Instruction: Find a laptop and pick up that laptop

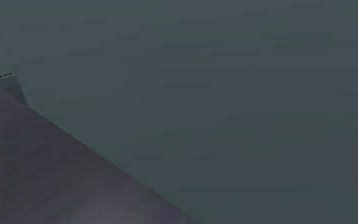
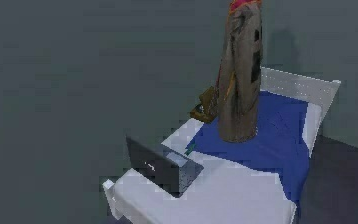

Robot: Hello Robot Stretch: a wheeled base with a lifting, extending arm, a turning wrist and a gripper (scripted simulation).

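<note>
A laptop (image 2: 163,165) lies on the bed (image 2: 227,195) in the arm side view, low and left of the middle. Its lid is raised, with the dark back of the screen turned toward the view's left, and its grey base rests on the white sheet near the bed's corner.
The bed has a white frame and headboard (image 2: 309,90) and a blue blanket (image 2: 279,135). A tall brown object with a red top (image 2: 241,75) stands on the blanket, with a small brown thing (image 2: 203,104) beside it. A grey-green wall (image 1: 207,90) stands close ahead over dark floor (image 1: 47,170).
</note>
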